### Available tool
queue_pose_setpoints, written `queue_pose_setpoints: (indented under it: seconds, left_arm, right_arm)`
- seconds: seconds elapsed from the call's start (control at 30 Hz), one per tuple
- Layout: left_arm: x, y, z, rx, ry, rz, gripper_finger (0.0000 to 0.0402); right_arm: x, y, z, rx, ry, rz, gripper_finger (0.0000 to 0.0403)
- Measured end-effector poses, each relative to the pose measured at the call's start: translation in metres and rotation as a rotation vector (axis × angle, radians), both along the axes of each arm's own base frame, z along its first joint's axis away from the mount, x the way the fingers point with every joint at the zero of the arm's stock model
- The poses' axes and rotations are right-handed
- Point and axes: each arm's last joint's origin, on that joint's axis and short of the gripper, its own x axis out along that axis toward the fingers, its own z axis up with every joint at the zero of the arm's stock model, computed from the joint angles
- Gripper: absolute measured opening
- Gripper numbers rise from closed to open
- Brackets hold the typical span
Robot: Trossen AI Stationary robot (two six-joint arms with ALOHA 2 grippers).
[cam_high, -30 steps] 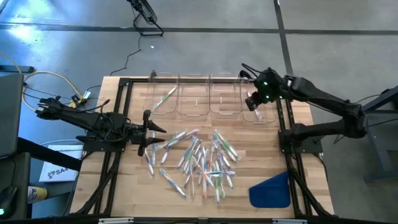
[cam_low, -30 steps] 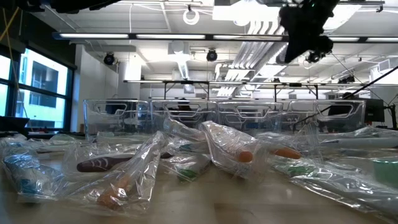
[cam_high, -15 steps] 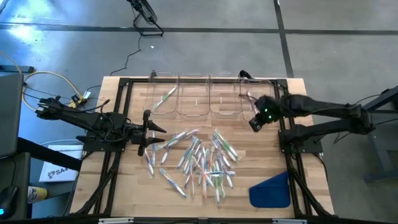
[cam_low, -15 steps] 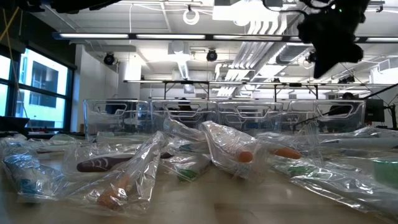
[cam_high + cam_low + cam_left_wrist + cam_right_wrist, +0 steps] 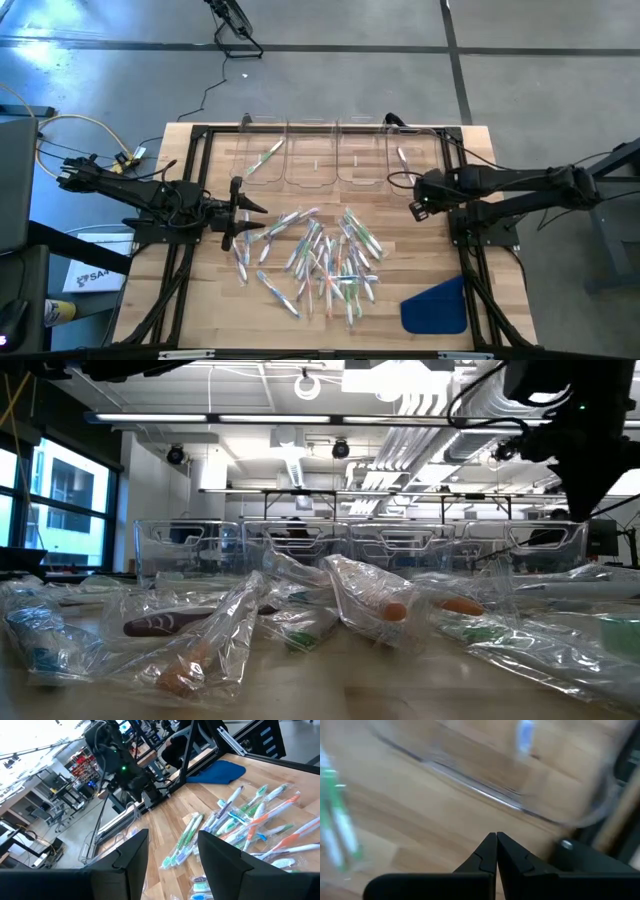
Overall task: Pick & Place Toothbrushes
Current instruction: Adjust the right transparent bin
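Right gripper (image 5: 412,207) sits over bare wood at the right side of the table (image 5: 200,300), fingers (image 5: 487,855) pressed together, nothing between them. Just beyond its tip is the near edge of the rightmost clear bin (image 5: 415,160); one toothbrush with a blue end (image 5: 524,735) lies inside that bin, ahead of the gripper. A green toothbrush in wrapper (image 5: 335,815) shows off to one side of the fingers, apart from them.

Left gripper (image 5: 234,213) hangs at the left edge of the pile, fingers (image 5: 132,857) spread, nothing between them. The pile of wrapped toothbrushes (image 5: 320,258) spreads out from directly in front of it toward the table's middle; nearest ones lie just beside its fingertips, contact can't be told. Colours in the pile: green, orange-pink, blue, purple, all in clear wrappers.

Row of four clear bins (image 5: 310,160) runs along the far side of the table, past both grippers. Leftmost bin holds one green toothbrush (image 5: 265,158), diagonally ahead of the left gripper. Middle two bins: contents can't be told.

Blue cloth-like piece (image 5: 437,306) lies at the near right corner, behind and below the right gripper, well apart from it and clear of the pile.

Low view: crumpled clear wrappers (image 5: 300,620) in the foreground, bin row behind, right arm (image 5: 580,430) dark at upper right.
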Motion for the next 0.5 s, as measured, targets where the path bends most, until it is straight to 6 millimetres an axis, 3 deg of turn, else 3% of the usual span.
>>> queue_pose_setpoints:
  seconds: [0.3,0.5]
  left_arm:
    - [0.000,0.000,0.000,0.000,0.000,-0.001,0.0166]
    - [0.000,0.000,0.000,0.000,0.001,0.000,0.0166]
  right_arm:
    - [-0.008,-0.002,-0.001,-0.086,0.084,-0.084,0.0003]
    - [-0.009,-0.001,-0.027,-0.053,0.136,-0.075,0.0003]
